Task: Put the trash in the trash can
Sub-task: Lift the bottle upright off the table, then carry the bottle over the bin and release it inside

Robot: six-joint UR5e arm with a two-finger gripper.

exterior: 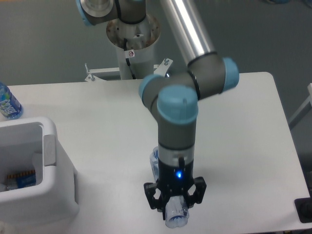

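The gripper (pixel 175 204) is closed on the clear plastic bottle (pixel 174 215). One end of the bottle protrudes below the fingers near the front edge of the counter (pixel 243 146); a further stretch of crinkled clear plastic shows to the left of the wrist, beside the arm (pixel 178 131). Whether the bottle is clear of the surface or touching it cannot be determined from this view.

Step in hand, as judged: the grasp is made and the carry to the trash can (pixel 53 195) comes next. The can stands at the front left corner of the counter, well apart from the gripper, with its opening facing up. Some items already lie inside it — a dark blue object and something with an orange edge; they are too small to identify.

Next move, as judged: raise the bottle above the thick wall of the can, traverse left until the load is over the opening, then release. The bottle is long, so clearance over the rim deserves attention.

Surroundings: the counter is white and matte, with rounded corners. A blue-labelled water bottle (pixel 9 102) stands at the far left edge — it is not part of the task. The arm's white pedestal (pixel 131 53) rises behind the counter, against a plain grey floor (pixel 39 39).
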